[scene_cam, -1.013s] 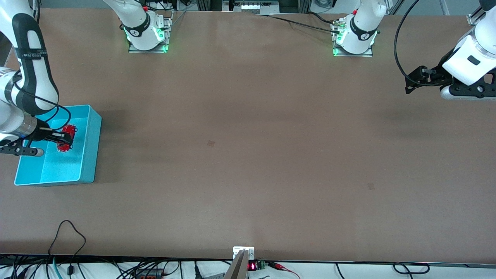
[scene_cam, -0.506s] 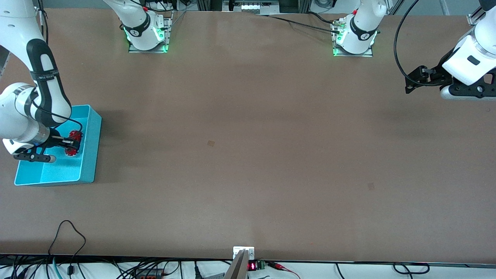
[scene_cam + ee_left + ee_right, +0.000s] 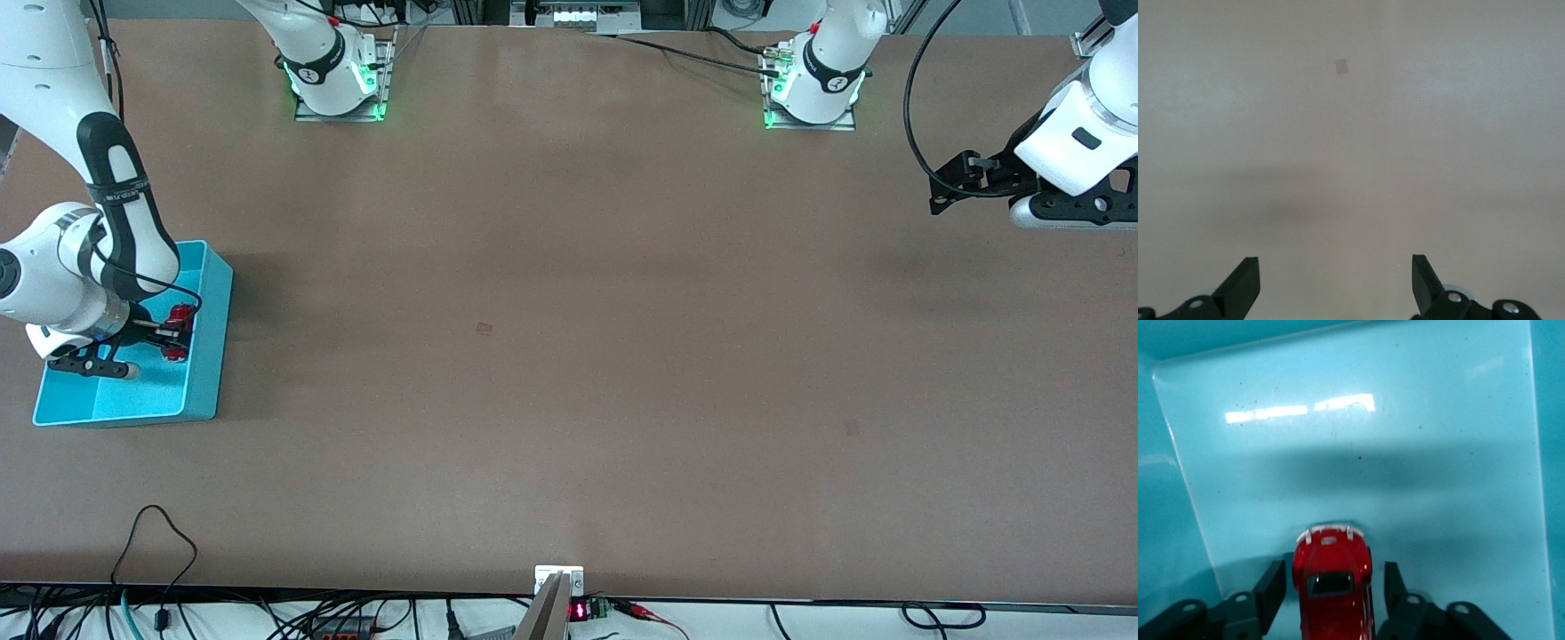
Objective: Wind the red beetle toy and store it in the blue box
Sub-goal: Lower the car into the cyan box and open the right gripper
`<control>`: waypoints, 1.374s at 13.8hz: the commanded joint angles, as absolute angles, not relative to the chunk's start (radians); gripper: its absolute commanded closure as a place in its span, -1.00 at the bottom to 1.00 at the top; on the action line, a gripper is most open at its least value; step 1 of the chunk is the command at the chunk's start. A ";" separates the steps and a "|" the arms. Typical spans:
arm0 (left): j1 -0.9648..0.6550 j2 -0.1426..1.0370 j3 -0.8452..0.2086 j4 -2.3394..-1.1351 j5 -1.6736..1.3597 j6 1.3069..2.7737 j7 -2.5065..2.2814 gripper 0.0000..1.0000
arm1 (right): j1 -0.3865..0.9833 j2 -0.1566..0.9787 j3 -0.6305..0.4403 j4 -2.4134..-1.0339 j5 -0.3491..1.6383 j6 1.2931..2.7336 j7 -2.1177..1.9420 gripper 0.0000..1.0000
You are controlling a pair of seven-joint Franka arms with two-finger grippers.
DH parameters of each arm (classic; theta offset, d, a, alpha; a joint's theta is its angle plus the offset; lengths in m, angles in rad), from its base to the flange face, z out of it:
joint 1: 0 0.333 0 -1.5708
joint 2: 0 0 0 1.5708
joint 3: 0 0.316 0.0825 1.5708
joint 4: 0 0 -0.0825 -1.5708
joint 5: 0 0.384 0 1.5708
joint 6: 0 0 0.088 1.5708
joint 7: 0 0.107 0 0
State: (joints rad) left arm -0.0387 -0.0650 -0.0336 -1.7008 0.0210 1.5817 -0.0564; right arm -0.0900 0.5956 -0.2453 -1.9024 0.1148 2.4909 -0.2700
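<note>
Your right arm has lowered its hand [image 3: 173, 331] into the blue box [image 3: 203, 391] since a second ago, close to the wall that faces the left arm's end of the worktop [image 3: 569, 356], and the red beetle toy [image 3: 178, 331] has travelled with it. In the right wrist view you can see the toy [image 3: 1333, 583] sitting between the two fingers [image 3: 1270, 587], silvery end pointing away from the hand [image 3: 1331, 593], with a sliver of turquoise floor showing on each side of the red body, so the fingers stand slightly apart from it rather than pressed onto it. The box floor [image 3: 1358, 440] stretches ahead of the toy, with a bright reflection on it. Your left hand [image 3: 951, 191] waits in the same spot as before, over the worktop's edge at the left arm's end; in the left wrist view its fingers [image 3: 1241, 287] are spread wide with only bare worktop [image 3: 1351, 133] between them.
</note>
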 commanded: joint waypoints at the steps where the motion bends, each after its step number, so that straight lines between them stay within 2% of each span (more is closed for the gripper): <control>1: -0.038 -0.067 -0.034 -1.683 0.011 1.560 -0.064 -1.00 | -0.095 0.553 -0.239 -1.882 0.135 2.473 -0.281 -1.00; 2: -0.038 -0.067 -0.034 -1.683 0.011 1.560 -0.064 -1.00 | -0.094 0.525 -0.238 -1.856 0.150 2.417 -0.278 -1.00; 5: -0.038 -0.067 -0.035 -1.683 0.011 1.560 -0.064 -1.00 | -0.078 0.502 -0.236 -1.667 0.209 2.129 -0.273 -1.00; 7: -0.040 -0.069 -0.044 -1.681 0.011 1.559 -0.064 -1.00 | -0.074 0.457 -0.235 -1.617 0.206 2.031 -0.268 -1.00; 10: -0.040 -0.067 -0.071 -1.672 0.011 1.543 -0.066 -1.00 | -0.039 0.367 -0.235 -1.598 0.184 1.955 -0.259 -1.00; 15: -0.034 -0.064 -0.068 -1.671 0.011 1.545 -0.064 -1.00 | 0.052 0.272 -0.229 -1.494 0.130 1.723 -0.010 -1.00; 18: -0.034 -0.066 -0.069 -1.671 0.012 1.542 -0.064 -1.00 | 0.011 0.209 -0.189 -1.456 0.143 1.684 -0.008 -1.00; 19: -0.032 -0.066 -0.069 -1.671 0.012 1.537 -0.064 -1.00 | -0.041 0.190 -0.137 -1.454 0.144 1.684 -0.012 -1.00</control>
